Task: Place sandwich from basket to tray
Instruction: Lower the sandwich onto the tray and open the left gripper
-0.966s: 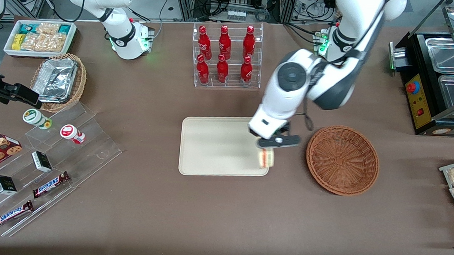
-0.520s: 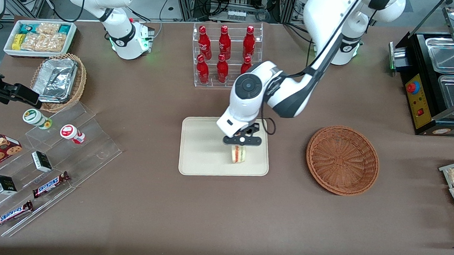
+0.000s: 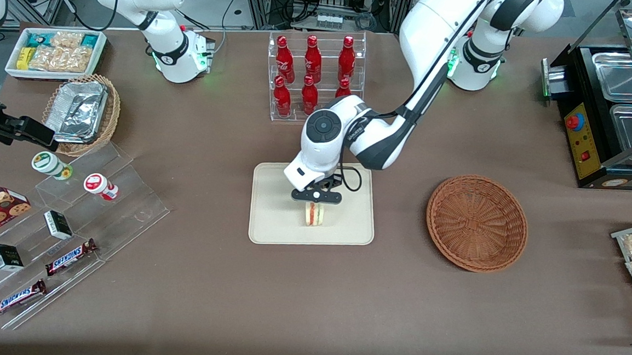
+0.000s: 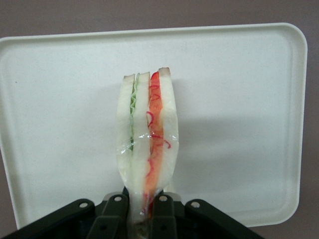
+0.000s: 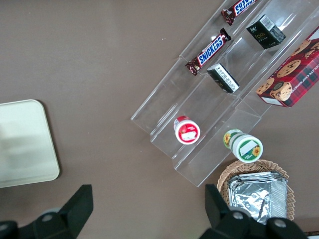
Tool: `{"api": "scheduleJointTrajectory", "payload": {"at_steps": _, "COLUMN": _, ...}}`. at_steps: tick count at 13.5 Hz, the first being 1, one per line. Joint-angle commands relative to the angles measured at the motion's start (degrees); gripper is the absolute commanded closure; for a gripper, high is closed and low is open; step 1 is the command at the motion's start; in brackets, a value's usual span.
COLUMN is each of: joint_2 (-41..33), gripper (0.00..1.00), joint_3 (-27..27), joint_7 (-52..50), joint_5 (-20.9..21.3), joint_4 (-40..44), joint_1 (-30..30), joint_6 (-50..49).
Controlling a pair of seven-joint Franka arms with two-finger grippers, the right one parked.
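Front view: black two-finger gripper [image 3: 316, 197] of the left arm over the flat cream-beige rectangular tray [image 3: 269, 218], fingers [image 4: 160, 211] pinched on the white-bread triangular sandwich [image 3: 314, 214] with red and green filling. Round reddish-brown wicker basket [image 3: 477, 222] sits toward the working arm's end.

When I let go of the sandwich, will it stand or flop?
Likely stand: the gripper, shut on the sandwich, pinches only one narrow end, above the tray. The wedge is thin and tall, but it probably stays upright, filling edges up. Its clear wrap looks slick and the bread soft, so it may slide slightly.
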Motion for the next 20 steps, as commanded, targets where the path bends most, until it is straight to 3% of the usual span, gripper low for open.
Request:
{"api": "scheduleJointTrajectory", "payload": {"at_steps": 1, "joint_2": 1.5, "gripper": 1.00, "joint_3": 1.0, "joint_7": -1.7, "joint_5": 1.9, "joint_4": 2.0, "joint_1": -2.0, "joint_6": -0.6}}
{"api": "scheduleJointTrajectory", "payload": {"at_steps": 8, "joint_2": 4.6, "gripper": 0.97, "joint_3": 1.0, "joint_7": -3.6, "joint_5": 4.3, "joint_4": 2.2, "joint_1": -2.2, "joint_6": 0.7}}
{"api": "scheduleJointTrajectory", "payload": {"at_steps": 9, "joint_2": 4.7, "gripper": 0.56, "joint_3": 1.0, "joint_7": -3.9, "joint_5": 4.5, "joint_4": 2.2, "joint_1": -2.2, "joint_6": 0.7}}
{"api": "scheduleJointTrajectory", "payload": {"at_steps": 10, "joint_2": 4.6, "gripper": 0.03, "joint_3": 1.0, "joint_7": -3.8, "joint_5": 4.5, "joint_4": 2.2, "joint_1": -2.2, "joint_6": 0.7}}
{"api": "scheduleJointTrajectory", "payload": {"at_steps": 14, "joint_2": 2.9, "gripper": 0.00, "joint_3": 1.1, "joint_7": -3.9, "joint_5": 4.3, "joint_4": 2.2, "joint_1": -2.0, "joint_6": 0.5}}
{"api": "scheduleJointTrajectory", "payload": {"at_steps": 20, "joint_2": -7.9, "gripper": 0.00, "joint_3": 1.5, "joint_7": -5.3, "joint_5": 3.7, "joint_4": 1.6, "joint_1": 1.6, "joint_6": -6.5}}
